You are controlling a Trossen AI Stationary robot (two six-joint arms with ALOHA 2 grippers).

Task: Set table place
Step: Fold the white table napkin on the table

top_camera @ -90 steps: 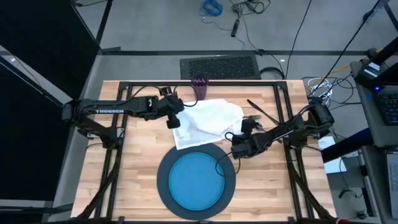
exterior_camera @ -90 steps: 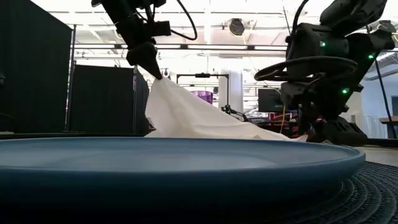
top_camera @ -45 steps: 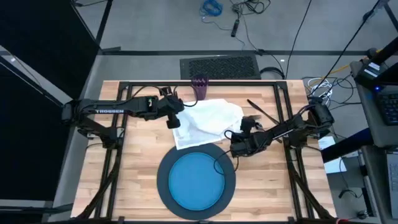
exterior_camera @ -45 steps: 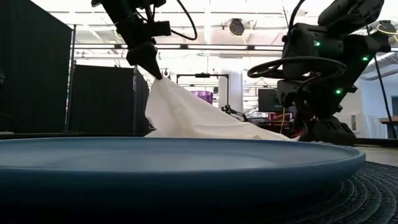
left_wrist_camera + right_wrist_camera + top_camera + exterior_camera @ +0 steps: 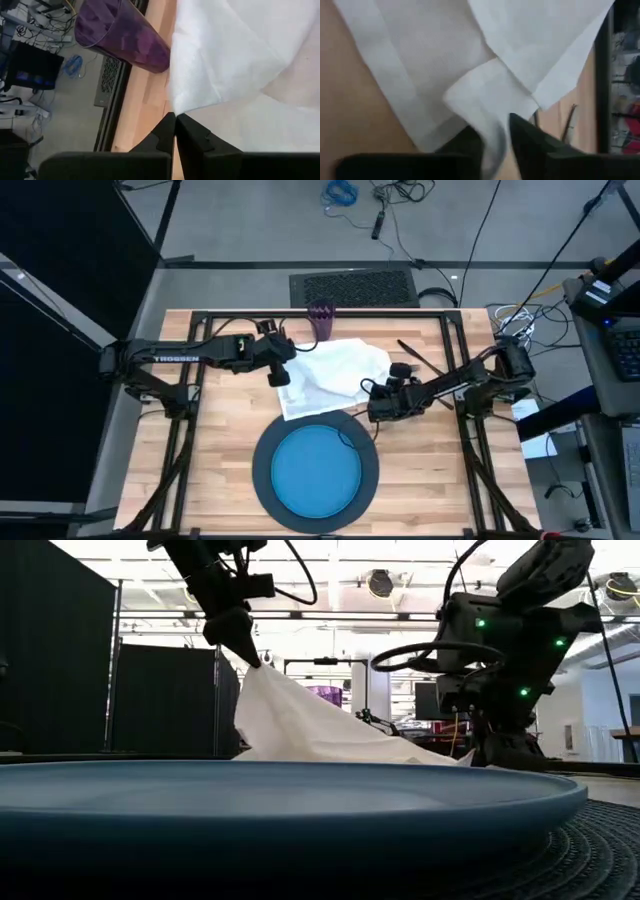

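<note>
White napkin (image 5: 335, 373) rumpled, corner lifted by clamped left gripper (image 5: 281, 378), right gripper (image 5: 371, 402) pinching its edge

A black perforated mat (image 5: 353, 286) lies on the grey floor (image 5: 250, 230) beyond the bench, with a blue cable coil (image 5: 340, 193) farther back.

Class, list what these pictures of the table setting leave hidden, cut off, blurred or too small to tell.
- Cutlery, high view: too small to tell fork, knife and spoon apart.
- Purple cup, left wrist view: rim cut off by the picture's edge.
- Napkin fold between the right gripper's fingers, right wrist view: blurred.
- Table, low view: hidden behind the blue plate.
</note>
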